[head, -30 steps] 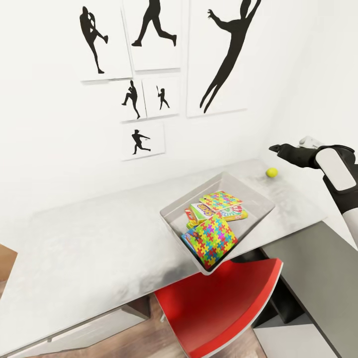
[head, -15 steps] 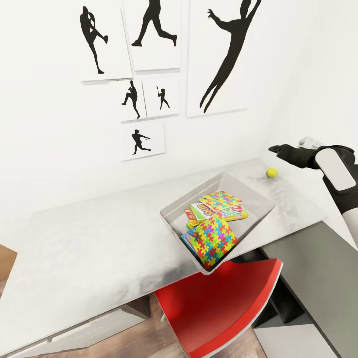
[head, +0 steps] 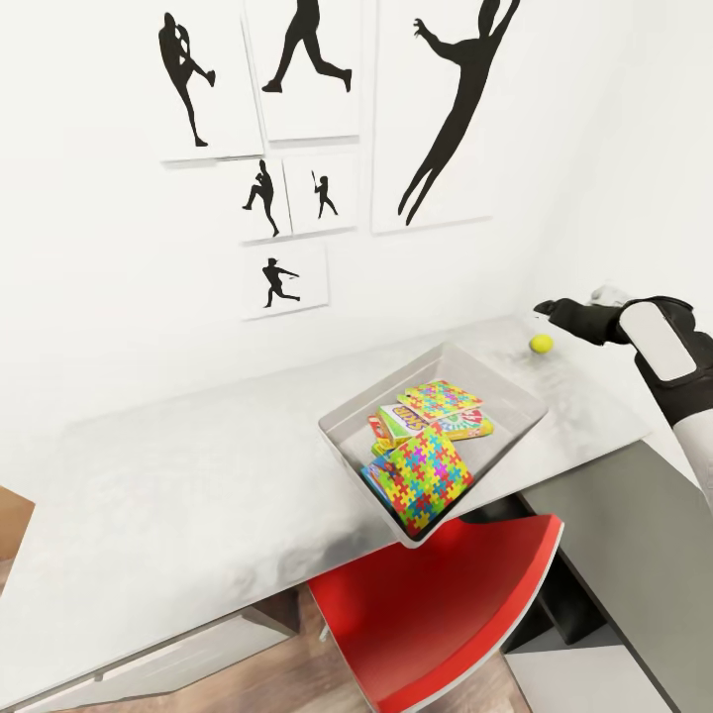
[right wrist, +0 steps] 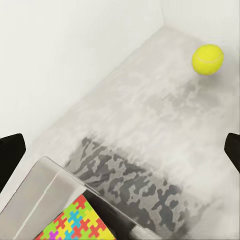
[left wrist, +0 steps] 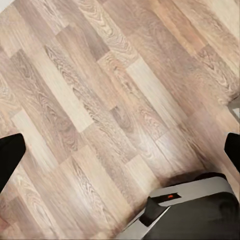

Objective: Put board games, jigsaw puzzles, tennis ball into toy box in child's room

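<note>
Your right end effector [head: 548, 310] hangs above the far right corner of the bench [head: 198, 475], at about 1 o'clock from the toy box [head: 347, 436] in the head view. Its fingers are spread wide: in the right wrist view only their dark tips show at the two side edges, with nothing between them. That spread makes sense, since the tennis ball [head: 541, 344] is round and needs a wide mouth to drop over it.

The ball rests on the bench near the wall corner, just below and slightly short of your right end effector, well apart from the toy box. It appears to be the last toy outside the box. In the right wrist view the ball [right wrist: 207, 59] sits off toward one corner, not between the fingertips, so I judge you are not yet lined up over it.

The toy box sits at the front edge of the bench, overhanging it above the red chair [head: 436, 614]. Inside it lie a jigsaw puzzle [head: 421, 477] leaning at the near side, a second puzzle-patterned box behind it, and board game boxes wedged between. How many lie underneath I cannot tell.

Your left end effector [left wrist: 120, 150] is parked low and is also wide, holding nothing, its dark tips showing at the picture's edges over the wooden floor [left wrist: 100, 100]. That keeps it clear of the bench.

Because the ball can roll, a centred descent looks safer than a sideways push toward the wall.
</note>
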Controlling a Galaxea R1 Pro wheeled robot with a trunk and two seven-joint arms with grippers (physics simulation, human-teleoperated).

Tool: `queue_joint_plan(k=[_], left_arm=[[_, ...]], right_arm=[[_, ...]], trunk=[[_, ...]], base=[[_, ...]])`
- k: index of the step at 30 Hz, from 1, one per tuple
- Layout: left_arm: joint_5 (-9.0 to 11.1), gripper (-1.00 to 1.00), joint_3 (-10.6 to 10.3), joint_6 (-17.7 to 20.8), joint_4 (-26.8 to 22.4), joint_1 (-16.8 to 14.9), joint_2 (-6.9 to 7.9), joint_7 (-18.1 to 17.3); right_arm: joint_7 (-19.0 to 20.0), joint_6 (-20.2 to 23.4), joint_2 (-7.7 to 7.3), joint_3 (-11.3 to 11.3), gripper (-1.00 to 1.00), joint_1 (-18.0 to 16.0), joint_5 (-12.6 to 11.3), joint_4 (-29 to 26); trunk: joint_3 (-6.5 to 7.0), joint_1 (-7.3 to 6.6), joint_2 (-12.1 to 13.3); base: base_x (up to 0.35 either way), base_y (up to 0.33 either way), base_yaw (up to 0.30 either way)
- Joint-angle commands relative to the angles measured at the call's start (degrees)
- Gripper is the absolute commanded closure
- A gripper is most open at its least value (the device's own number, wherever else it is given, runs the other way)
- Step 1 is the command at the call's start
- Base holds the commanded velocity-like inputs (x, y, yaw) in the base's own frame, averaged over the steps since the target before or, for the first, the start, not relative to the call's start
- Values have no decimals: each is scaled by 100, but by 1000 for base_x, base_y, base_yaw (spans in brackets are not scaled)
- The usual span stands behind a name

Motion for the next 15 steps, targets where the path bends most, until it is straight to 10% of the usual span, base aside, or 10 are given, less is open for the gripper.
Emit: queue_joint_plan(k=[1, 9, 15], left_arm=[[-193, -100, 12, 16, 129, -1, -3, -4], [-1302, -100, -16, -398, 919, -35, -16, -4], [-1732, -100, -85, -696, 1326, -59, -4, -1]], right_arm=[[-71, 1, 24, 30, -100, -20, -65, 101], [-125, 11, 358, 26, -100, -58, -54, 516], [-131, 12, 437, 22, -100, -64, -57, 600]], trunk=[[-9, 4, -11], [-9, 4, -11], [-9, 4, -11]], base=[[0, 0, 0], [0, 0, 0], [0, 0, 0]])
